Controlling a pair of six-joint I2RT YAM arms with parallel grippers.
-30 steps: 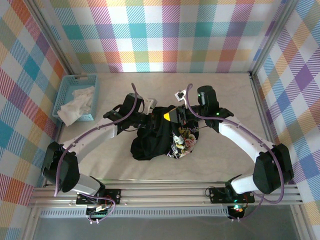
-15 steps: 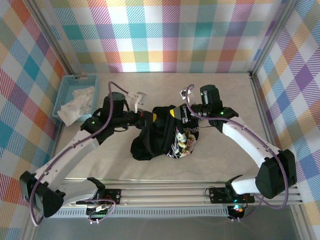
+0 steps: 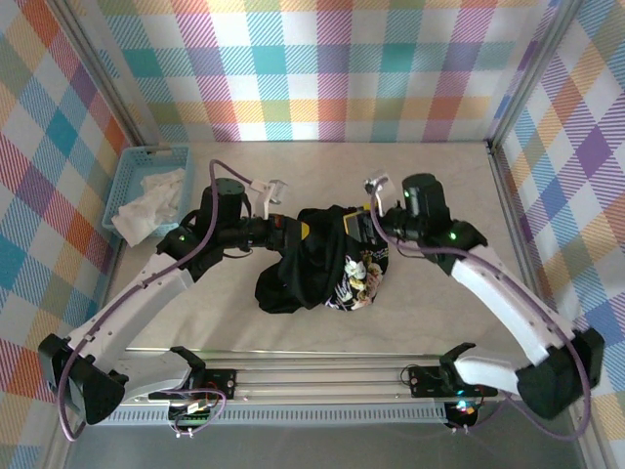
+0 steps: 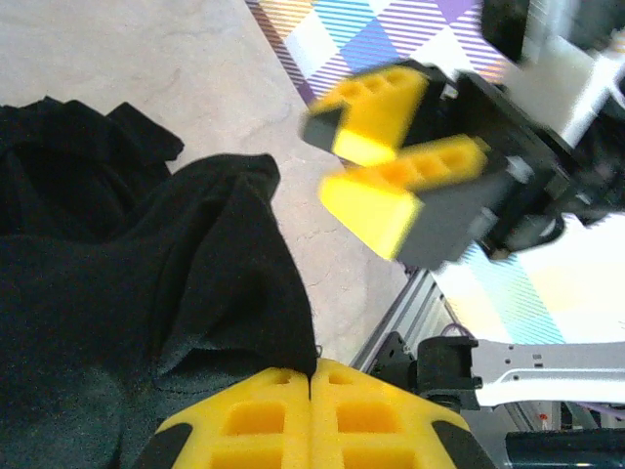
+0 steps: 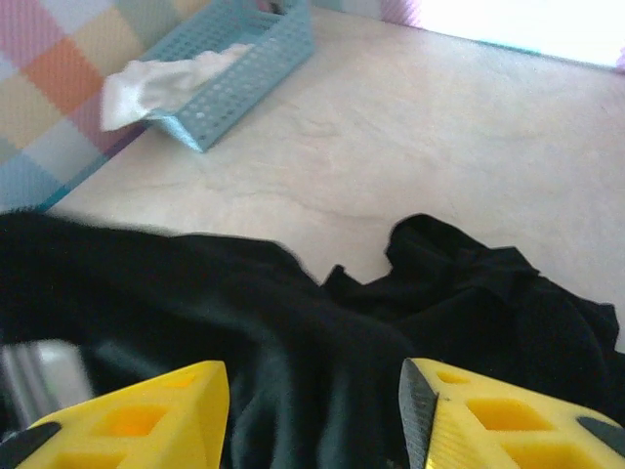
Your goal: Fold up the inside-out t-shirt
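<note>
Left pincer is pinching shut on a raised fold of the t-shirt; from the left wrist camera I am watching the black cloth running right into its closed tip. Right pincer is standing with its jaws apart, hovering over the far right part of the shirt with cloth lying under the gap, and I am not seeing it gripping anything. The t-shirt is lying crumpled in a heap around the middle of the table, with its pale print showing on the heap's right side. Both pincers are facing each other along the heap's far edge. By the far left corner a light-blue basket is sitting with a white cloth hanging over its near end.
</note>
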